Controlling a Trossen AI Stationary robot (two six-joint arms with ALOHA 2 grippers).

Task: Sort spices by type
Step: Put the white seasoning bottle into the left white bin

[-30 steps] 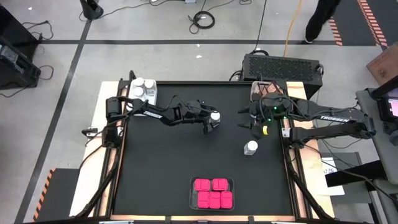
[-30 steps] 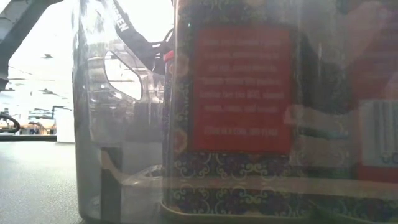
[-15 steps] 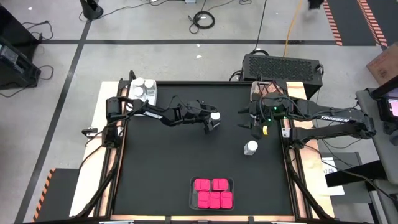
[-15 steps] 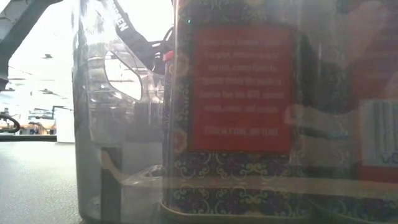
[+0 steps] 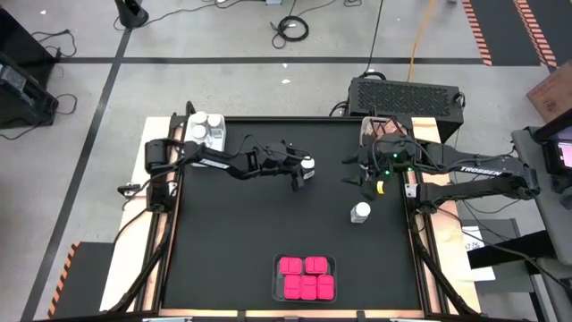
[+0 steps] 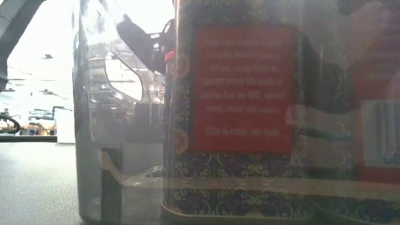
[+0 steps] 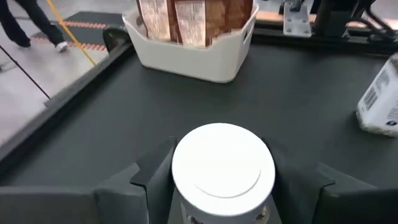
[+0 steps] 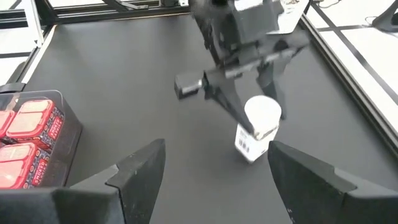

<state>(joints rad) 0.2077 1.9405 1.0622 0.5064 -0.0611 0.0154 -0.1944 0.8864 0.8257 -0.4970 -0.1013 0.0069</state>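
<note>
At mat centre, left gripper fingers close around white-lidded jar; grip not confirmed. Right gripper open, empty, near second jar. Risk: off-centre squeeze tips jar.

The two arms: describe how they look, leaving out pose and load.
Both arms are dark, jointed and slim, with black cables looped at their bases. The right arm carries white TROSSEN lettering and a small green light near its wrist. Each tool, left tool and right tool, ends in two dark, flat angular fingers.
</note>
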